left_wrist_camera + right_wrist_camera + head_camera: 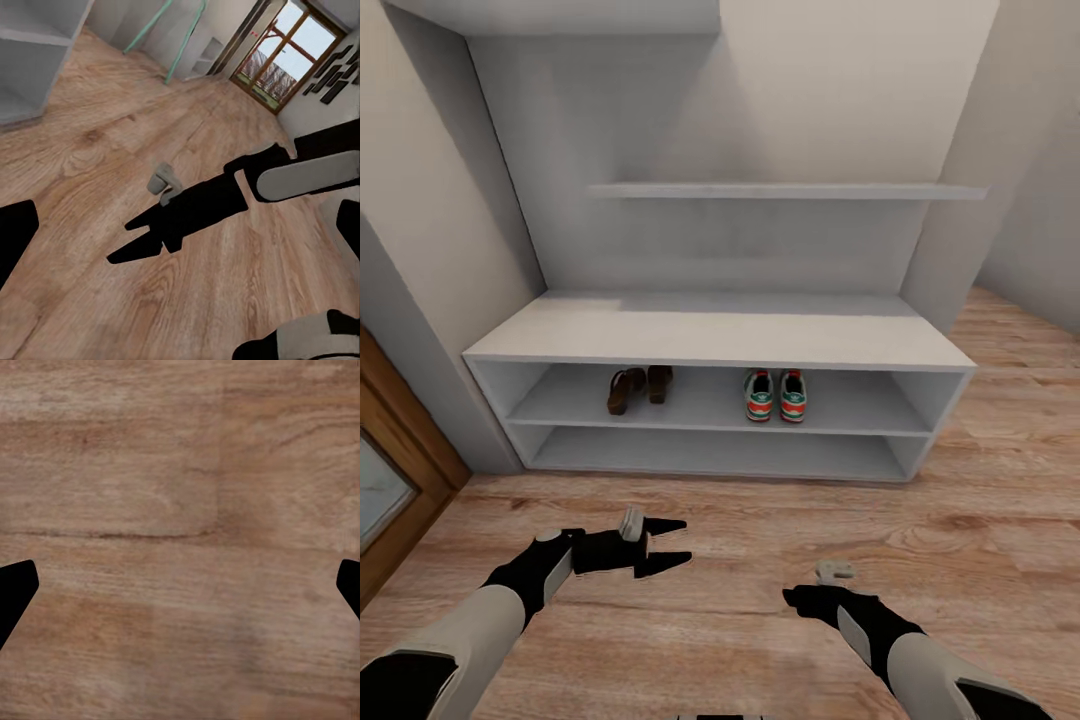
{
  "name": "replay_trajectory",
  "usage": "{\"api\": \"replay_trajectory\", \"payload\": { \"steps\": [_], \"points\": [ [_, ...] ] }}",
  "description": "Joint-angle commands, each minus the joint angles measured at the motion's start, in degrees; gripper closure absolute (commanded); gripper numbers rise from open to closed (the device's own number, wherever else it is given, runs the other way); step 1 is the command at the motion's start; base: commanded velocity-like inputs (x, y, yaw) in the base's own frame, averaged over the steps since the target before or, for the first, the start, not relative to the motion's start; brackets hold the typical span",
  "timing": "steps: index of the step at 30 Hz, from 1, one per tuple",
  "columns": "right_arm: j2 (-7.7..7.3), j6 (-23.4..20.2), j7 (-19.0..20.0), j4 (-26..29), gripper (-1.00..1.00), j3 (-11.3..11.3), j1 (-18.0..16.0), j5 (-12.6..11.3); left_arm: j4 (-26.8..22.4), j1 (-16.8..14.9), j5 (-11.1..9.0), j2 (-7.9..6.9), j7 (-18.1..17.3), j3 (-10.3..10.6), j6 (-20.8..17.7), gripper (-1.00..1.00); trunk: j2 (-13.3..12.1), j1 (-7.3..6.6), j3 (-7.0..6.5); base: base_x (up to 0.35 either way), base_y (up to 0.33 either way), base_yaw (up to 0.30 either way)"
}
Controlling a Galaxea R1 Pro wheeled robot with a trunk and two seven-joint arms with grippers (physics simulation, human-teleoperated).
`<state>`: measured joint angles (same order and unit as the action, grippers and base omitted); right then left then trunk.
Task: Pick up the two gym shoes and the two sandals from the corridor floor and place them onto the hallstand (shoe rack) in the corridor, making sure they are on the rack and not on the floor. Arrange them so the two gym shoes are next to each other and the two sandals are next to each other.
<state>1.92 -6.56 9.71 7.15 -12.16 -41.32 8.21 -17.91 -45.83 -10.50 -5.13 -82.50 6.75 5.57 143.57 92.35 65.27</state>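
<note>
The pale grey hallstand (pixel 720 335) stands against the wall ahead. On its upper open shelf level the two brown sandals (pixel 640 388) sit side by side at the left. The two cream gym shoes (pixel 776 396), with green stripes and orange heels, sit side by side to their right. Over the wood floor (pixel 740 510) in front, my left gripper (pixel 686 542) is open and empty, pointing right. My right gripper (pixel 792 598) (pixel 124 240) is open too, with spread fingers holding nothing. The right wrist view has black fingertips (pixel 16 589) at its edges over bare planks.
A wooden door frame (pixel 400 440) borders the left side. A long upper shelf (pixel 780 190) crosses the hallstand's back panel. In the left wrist view the corridor runs on to a glazed door (pixel 289 52), past a green-legged frame (pixel 184 37).
</note>
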Motion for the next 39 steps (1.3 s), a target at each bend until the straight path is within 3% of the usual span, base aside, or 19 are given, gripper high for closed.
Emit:
{"api": "replay_trajectory", "payload": {
  "steps": [1,8,12,17,18,21,26,34,39],
  "points": [
    [0.04,0.2,0.2,-0.5,-1.00,-0.5,0.0,0.6,-0.7,0.0,-1.9,-0.36,-0.3,0.6,-0.3,-1.00,0.0,-0.03,-0.18,0.000,0.000,0.000],
    [0.02,0.4,0.5,-0.9,-1.00,-0.5,0.3,0.6,-0.8,0.0,-2.2,-0.40,-0.3,0.6,-0.4,-1.00,-0.1,-0.21,-1.73,0.000,0.000,0.000],
    [0.08,0.4,2.9,-3.8,-1.00,-0.4,0.6,0.9,-0.7,0.0,-2.2,-0.40,-0.3,0.6,-0.4,-1.00,-0.1,-0.32,-2.62,0.000,0.000,0.000],
    [0.10,0.4,12.9,-6.4,-1.00,-0.3,1.2,1.2,-0.7,0.0,-2.2,-0.40,-0.3,0.7,-0.5,-1.00,-0.2,-0.45,-3.73,0.000,0.000,0.000],
    [0.10,0.4,17.6,-6.7,-1.00,-0.3,1.2,1.2,-0.8,0.0,-2.2,-0.40,-0.3,0.6,-0.4,-1.00,-0.2,-0.47,-3.95,0.000,0.000,0.000],
    [0.10,0.3,21.0,-6.9,-1.00,-0.3,1.3,1.0,-0.7,0.0,-2.2,-0.40,-0.3,0.7,-0.5,-1.00,-0.3,-0.55,-4.61,0.000,0.000,0.000],
    [-0.41,0.3,22.6,-7.0,-1.00,-0.3,1.3,1.1,-0.7,0.0,-2.2,-0.40,-0.1,0.7,-0.4,-1.00,-0.3,-0.68,-5.72,0.000,0.000,0.000],
    [-0.36,0.2,22.7,-7.0,-1.00,-0.3,1.3,1.1,-0.7,0.0,-2.2,-0.32,0.2,0.8,-0.4,-1.00,-3.5,-2.44,-7.16,0.000,0.000,0.000],
    [-0.12,0.2,22.7,-6.9,-1.00,-0.2,1.4,1.1,-0.7,0.0,-2.2,-0.32,0.2,0.8,-0.4,-1.00,-3.5,-2.44,-7.16,0.000,0.000,0.000]
  ]
}}
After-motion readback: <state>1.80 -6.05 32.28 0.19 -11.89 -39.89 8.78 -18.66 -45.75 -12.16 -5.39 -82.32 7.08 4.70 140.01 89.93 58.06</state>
